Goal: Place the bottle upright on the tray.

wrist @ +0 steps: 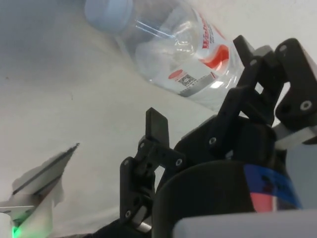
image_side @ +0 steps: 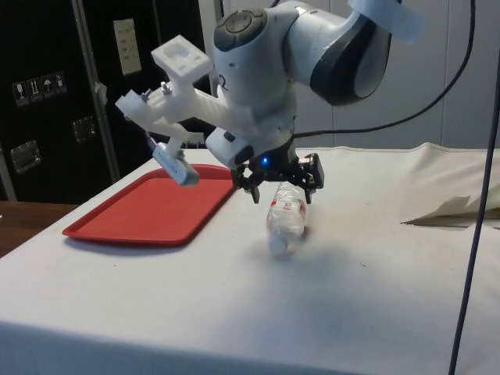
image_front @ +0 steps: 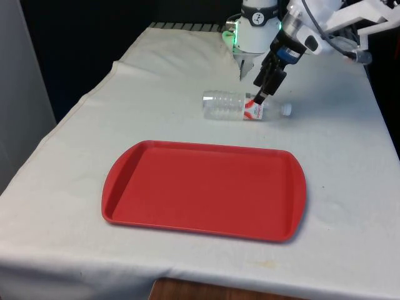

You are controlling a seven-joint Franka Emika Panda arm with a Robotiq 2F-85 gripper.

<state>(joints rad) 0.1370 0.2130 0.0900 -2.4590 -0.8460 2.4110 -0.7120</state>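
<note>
A clear plastic bottle (image_front: 232,105) with a red-and-white label lies on its side on the white cloth, its white cap (image_front: 286,110) pointing to the front view's right. It lies beyond the far rim of the empty red tray (image_front: 203,190). My gripper (image_front: 260,95) hangs just over the labelled part near the neck, open. In the side view the gripper (image_side: 283,186) has one finger on each side above the bottle (image_side: 287,220), near the tray's (image_side: 156,209) corner. The wrist view shows the bottle (wrist: 173,47) beyond my fingertips (wrist: 157,128), untouched.
The cloth rises in a fold (image_side: 447,211) on the far side of the bottle from the tray. The table's front edge (image_front: 206,284) runs close below the tray. Dark cabinets (image_side: 55,94) stand behind the tray in the side view.
</note>
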